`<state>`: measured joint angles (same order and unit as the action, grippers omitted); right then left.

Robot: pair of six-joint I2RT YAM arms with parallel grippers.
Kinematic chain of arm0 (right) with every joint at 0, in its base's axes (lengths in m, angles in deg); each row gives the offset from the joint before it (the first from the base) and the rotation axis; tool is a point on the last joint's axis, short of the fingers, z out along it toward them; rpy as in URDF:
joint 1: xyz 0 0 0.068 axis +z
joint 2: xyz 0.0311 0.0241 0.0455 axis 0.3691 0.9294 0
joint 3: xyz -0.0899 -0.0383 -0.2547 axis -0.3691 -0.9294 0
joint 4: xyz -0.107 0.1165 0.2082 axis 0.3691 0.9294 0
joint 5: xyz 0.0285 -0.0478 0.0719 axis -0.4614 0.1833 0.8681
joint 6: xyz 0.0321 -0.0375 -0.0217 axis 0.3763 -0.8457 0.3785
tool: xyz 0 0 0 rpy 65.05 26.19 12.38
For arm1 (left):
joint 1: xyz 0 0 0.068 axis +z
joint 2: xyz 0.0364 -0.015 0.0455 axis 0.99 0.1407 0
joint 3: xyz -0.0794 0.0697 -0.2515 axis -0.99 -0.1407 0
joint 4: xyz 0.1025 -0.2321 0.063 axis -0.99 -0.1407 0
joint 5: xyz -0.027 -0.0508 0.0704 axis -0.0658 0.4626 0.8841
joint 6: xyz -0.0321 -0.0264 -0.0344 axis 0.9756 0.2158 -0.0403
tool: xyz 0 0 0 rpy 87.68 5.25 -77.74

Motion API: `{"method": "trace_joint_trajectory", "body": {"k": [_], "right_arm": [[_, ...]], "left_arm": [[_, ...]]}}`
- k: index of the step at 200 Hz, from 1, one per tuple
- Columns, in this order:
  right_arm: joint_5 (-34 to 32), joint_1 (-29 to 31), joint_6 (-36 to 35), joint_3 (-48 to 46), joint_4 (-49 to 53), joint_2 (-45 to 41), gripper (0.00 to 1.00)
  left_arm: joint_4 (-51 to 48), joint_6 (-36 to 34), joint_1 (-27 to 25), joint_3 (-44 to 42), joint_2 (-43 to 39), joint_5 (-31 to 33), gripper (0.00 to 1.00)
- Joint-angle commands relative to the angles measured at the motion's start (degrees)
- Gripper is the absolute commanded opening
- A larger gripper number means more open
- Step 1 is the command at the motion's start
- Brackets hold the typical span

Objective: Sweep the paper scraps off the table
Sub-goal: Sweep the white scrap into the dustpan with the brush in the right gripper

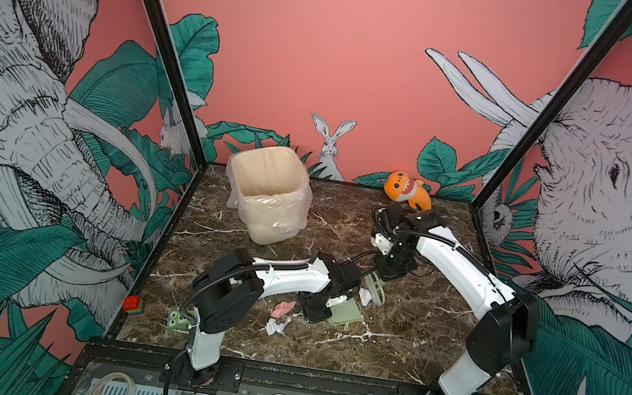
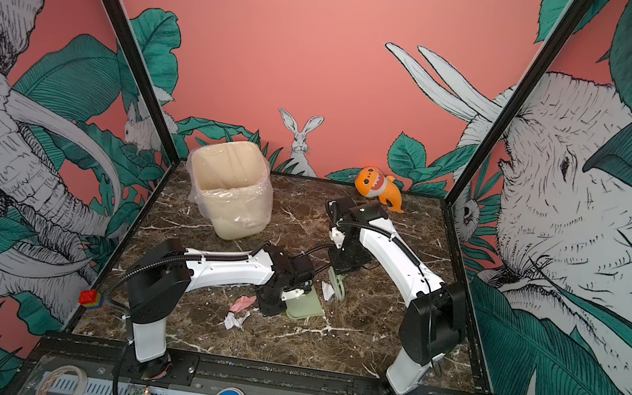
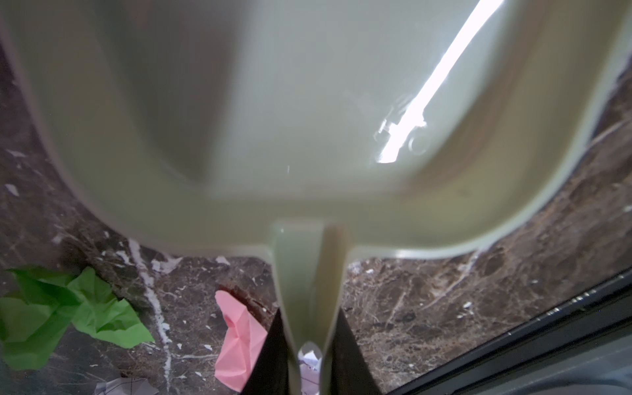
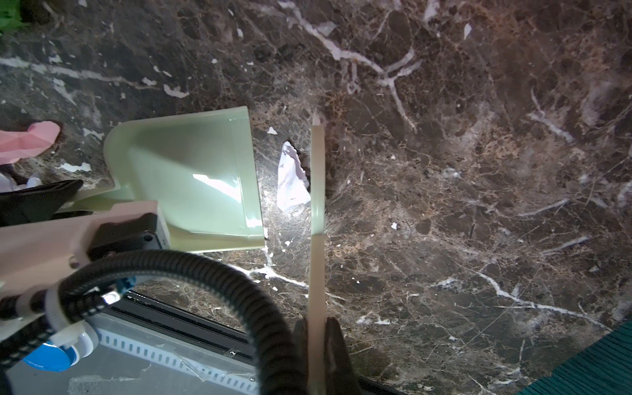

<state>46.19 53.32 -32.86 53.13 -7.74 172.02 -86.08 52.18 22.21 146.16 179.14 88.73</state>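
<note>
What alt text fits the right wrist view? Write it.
The right gripper, shut on a pale brush, holds it beside a white paper scrap lying just off the mouth of a green dustpan on the dark marble table.

- dustpan (image 3: 307, 119): blurred in the left wrist view, pan cut off by the picture's edges
- green scrap (image 3: 68, 314): cut off at the edge
- white scrap (image 3: 309, 359): mostly hidden behind the dustpan's handle
- pink scrap (image 4: 27, 140): cut off in the right wrist view
- brush (image 4: 317, 191): seen edge-on, bristles indiscernible
</note>
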Motion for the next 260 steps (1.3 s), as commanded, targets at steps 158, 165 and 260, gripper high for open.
{"method": "trace_joint_trajectory", "body": {"k": [158,165,260], "right_arm": [[2.4,-0.2,1.6,-0.3,0.7,-7.2,0.00],[2.1,-0.2,1.4,-0.7,0.6,-7.0,0.00],[3.9,3.7,-0.8,0.4,1.5,1.2,0.00]], "left_arm": [[-1.3,-0.2,-0.3,0.5,-1.7,0.7,0.12],[-1.4,-0.1,-0.3,0.5,-1.7,0.7,0.12],[-1.5,-0.4,-0.3,1.3,-1.4,1.0,0.12]]}}
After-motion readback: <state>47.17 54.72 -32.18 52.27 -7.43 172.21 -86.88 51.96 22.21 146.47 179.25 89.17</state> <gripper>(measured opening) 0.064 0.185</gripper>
